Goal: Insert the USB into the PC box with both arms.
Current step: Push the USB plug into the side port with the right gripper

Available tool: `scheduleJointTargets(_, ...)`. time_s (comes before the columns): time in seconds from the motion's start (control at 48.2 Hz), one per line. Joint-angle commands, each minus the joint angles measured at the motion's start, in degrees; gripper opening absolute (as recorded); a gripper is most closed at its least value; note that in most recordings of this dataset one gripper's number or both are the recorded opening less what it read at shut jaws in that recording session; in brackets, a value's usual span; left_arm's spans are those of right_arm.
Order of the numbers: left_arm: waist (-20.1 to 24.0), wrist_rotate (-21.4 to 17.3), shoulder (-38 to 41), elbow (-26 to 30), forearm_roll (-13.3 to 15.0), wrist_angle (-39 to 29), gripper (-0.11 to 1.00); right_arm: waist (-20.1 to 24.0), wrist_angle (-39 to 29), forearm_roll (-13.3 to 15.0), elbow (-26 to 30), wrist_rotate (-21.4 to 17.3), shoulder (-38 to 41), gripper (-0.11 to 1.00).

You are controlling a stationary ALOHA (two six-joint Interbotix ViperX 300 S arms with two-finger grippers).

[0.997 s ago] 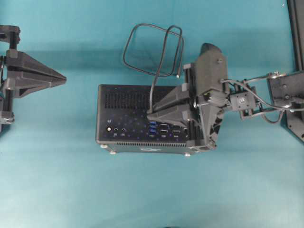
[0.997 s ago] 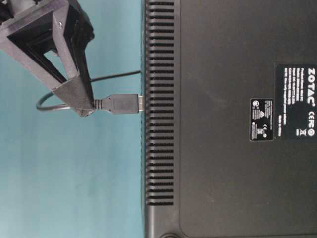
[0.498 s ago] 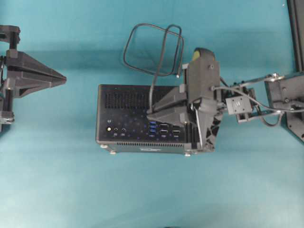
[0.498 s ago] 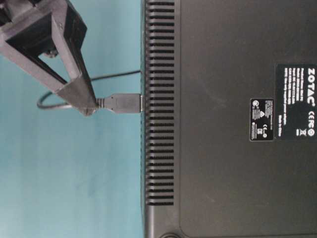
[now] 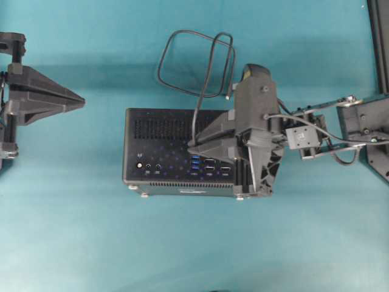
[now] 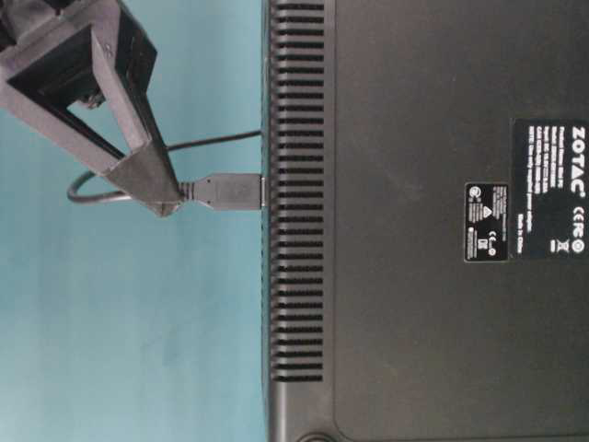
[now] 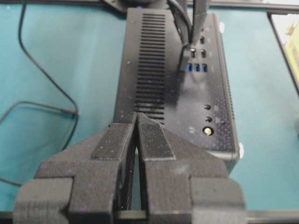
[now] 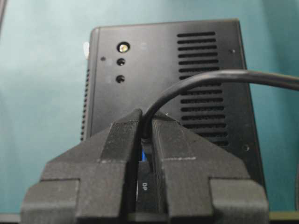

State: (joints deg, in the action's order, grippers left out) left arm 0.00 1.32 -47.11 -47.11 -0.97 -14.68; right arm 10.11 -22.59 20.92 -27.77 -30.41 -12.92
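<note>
A black gripper (image 6: 164, 198) pinches a cable (image 6: 213, 140) just behind its plug (image 6: 225, 191), whose end touches the computer box's (image 6: 414, 120) vented edge.

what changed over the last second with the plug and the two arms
The right gripper pushed the USB plug toward the PC box: the silver tip seen a second ago is now hidden, the plug body against the box's face. Its jaws are shut on the cable just behind the plug. The left gripper stayed off to the side, shut and empty; the box and cable loop kept their places.
</note>
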Motion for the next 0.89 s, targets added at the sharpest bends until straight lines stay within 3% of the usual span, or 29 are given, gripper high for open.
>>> scheduleJointTargets(0.0,-0.09,0.00,0.00,0.79,-0.09,0.53,0.07,-0.62,-2.29,0.44,-0.09,-0.09,0.79,0.10)
scheduleJointTargets(0.208,-0.09,0.00,0.00,0.70,-0.09,0.53,0.08,1.49,-2.29,0.09,-0.09,-0.44,0.97,0.10)
scheduleJointTargets(0.478,-0.09,-0.09,0.00,0.44,-0.09,0.53,0.08,4.92,-1.76,-2.64,1.05,-0.53,2.64,0.10)
scheduleJointTargets(0.623,-0.09,-0.09,0.00,0.53,-0.09,0.62,0.08,3.78,-2.20,-2.46,1.32,-0.35,2.64,0.10)
scheduleJointTargets(0.872,-0.09,-0.09,0.00,0.62,-0.18,0.53,0.07,-0.18,-4.31,0.26,1.32,0.09,1.67,0.10)
